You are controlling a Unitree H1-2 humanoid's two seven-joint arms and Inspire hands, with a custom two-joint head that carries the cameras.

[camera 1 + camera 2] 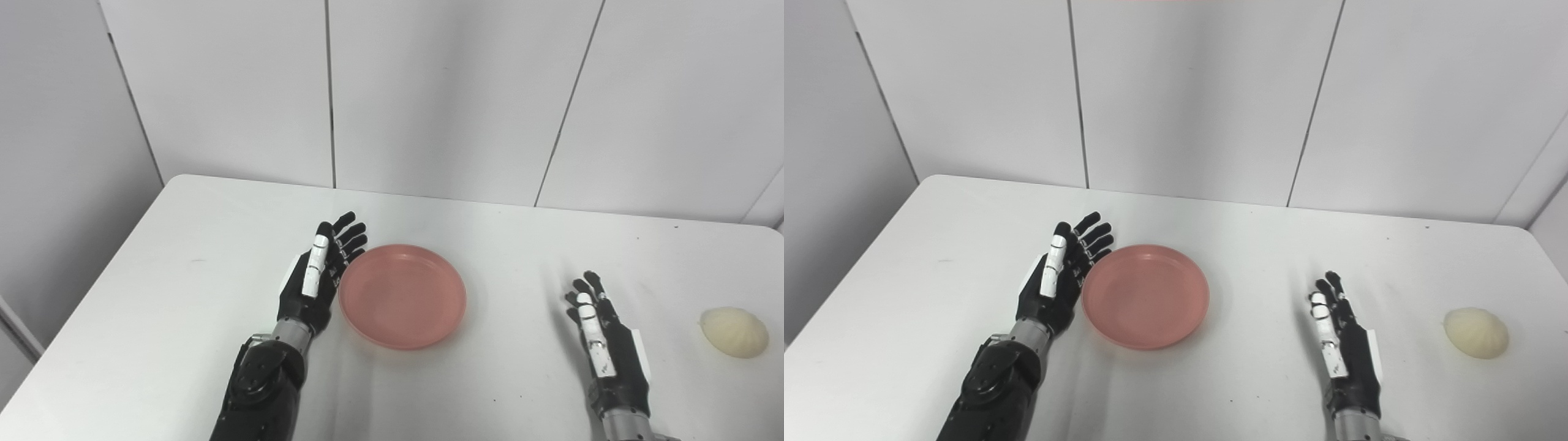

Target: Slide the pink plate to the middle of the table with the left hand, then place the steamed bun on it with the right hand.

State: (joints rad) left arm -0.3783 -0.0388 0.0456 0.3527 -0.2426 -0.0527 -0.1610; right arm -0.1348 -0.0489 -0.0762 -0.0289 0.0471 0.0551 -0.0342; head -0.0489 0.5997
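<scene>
The pink plate [402,296] lies flat and empty near the middle of the white table [184,294]. My left hand [318,275] is open, fingers straight, its palm side right against the plate's left rim. The steamed bun [734,331], pale and round, sits on the table at the far right. My right hand [603,343] is open and empty, resting edge-up on the table between the plate and the bun, a hand's width left of the bun. The scene also shows in the right eye view: plate [1145,295], bun [1476,332], left hand [1062,275], right hand [1344,346].
White wall panels [429,92] stand behind the table's far edge. The table's rounded left corner [177,180] and right edge are in view. Bare tabletop lies left of my left arm and behind the plate.
</scene>
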